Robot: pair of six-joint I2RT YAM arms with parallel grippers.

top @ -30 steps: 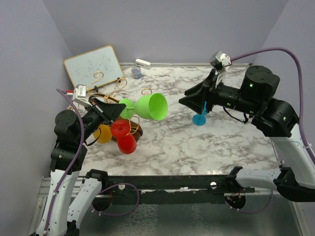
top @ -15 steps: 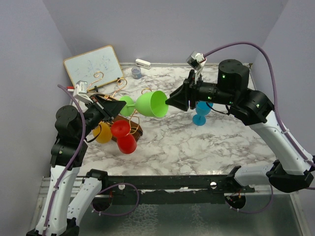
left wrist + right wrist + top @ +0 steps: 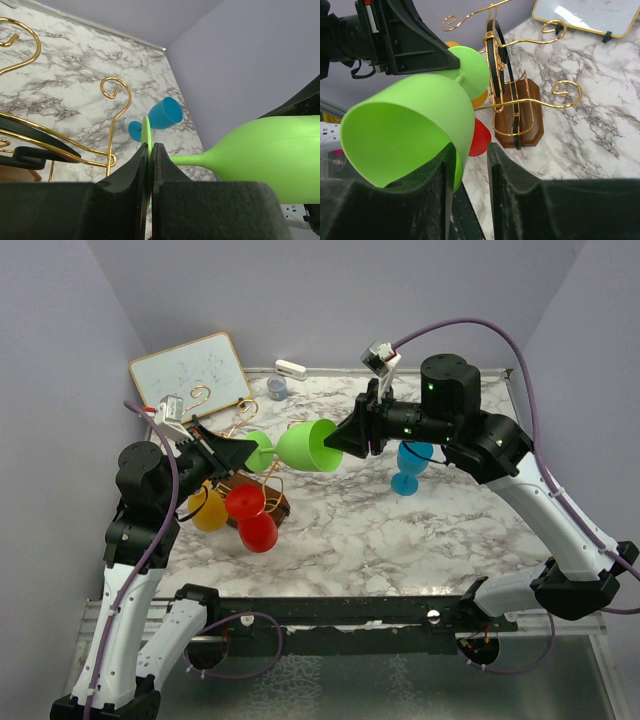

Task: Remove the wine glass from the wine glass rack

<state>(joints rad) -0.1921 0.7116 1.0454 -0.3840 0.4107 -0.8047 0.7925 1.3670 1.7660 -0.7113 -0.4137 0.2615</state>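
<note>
A green wine glass (image 3: pixel 305 448) hangs sideways in the air, off the gold wire rack (image 3: pixel 238 422), whose brown base (image 3: pixel 276 504) stands below. My left gripper (image 3: pixel 246 452) is shut on the glass's flat foot (image 3: pixel 146 142), which sits edge-on between the jaws of this gripper (image 3: pixel 150 170). The bowl (image 3: pixel 272 150) points right. My right gripper (image 3: pixel 336 440) is open at the bowl's mouth. In the right wrist view this gripper (image 3: pixel 469 160) straddles the rim of the green glass (image 3: pixel 415 120), one finger inside and one outside with a gap.
Red glasses (image 3: pixel 251 517) and an orange one (image 3: pixel 208 511) hang low on the rack. A blue glass (image 3: pixel 410 468) stands upright on the marble table, under my right arm. A whiteboard (image 3: pixel 190 370), a small grey roll (image 3: pixel 277 388) and a white object (image 3: pixel 290 367) stand at the back.
</note>
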